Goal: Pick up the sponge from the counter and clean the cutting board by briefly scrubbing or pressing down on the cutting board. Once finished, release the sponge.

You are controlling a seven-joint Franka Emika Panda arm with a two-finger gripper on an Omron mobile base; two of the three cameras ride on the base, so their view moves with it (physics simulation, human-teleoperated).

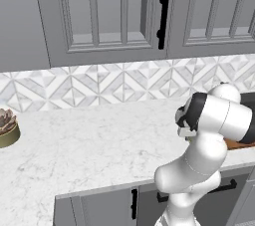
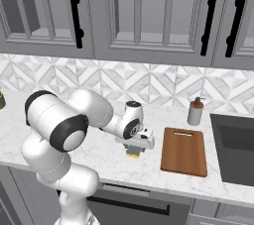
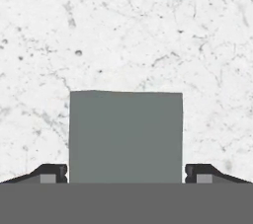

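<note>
In the left base view the arm's white elbow covers most of what it works on; of the cutting board (image 1: 238, 144) a thin reddish-brown sliver alone peeps out under the forearm at the right edge. From the right base view the pincer (image 2: 133, 150) points down at the worktop (image 2: 104, 154), and the hand above it hides most of the sponge (image 2: 132, 154), leaving just a small yellow-orange bit under the dark fingers. The hand view looks straight onto the sponge's grey-green top (image 3: 125, 136), whose lower end is cut off at the bottom of that view. One dark fingertip (image 3: 48, 174) sits hard against its left side and the other against its right, so the pincer is spread around the sponge, fingers at its flanks; whether they press it or merely touch it cannot be told. Whether the sponge rests on the marble or is lifted a little is also hard to make out.

The cutting board lies flat on the worktop to the right of the sponge, apart from it, with bare marble between. Behind the board's far end stands a small soap bottle (image 2: 195, 112) with a dark pump, near the patterned backsplash (image 2: 163, 85). A dark sink (image 2: 233, 144) lies to the right of the board. Far off to the left a potted succulent (image 1: 7, 126) is cut by the frame edge. Grey wall cabinets (image 2: 149, 11) with black handles hang above.
</note>
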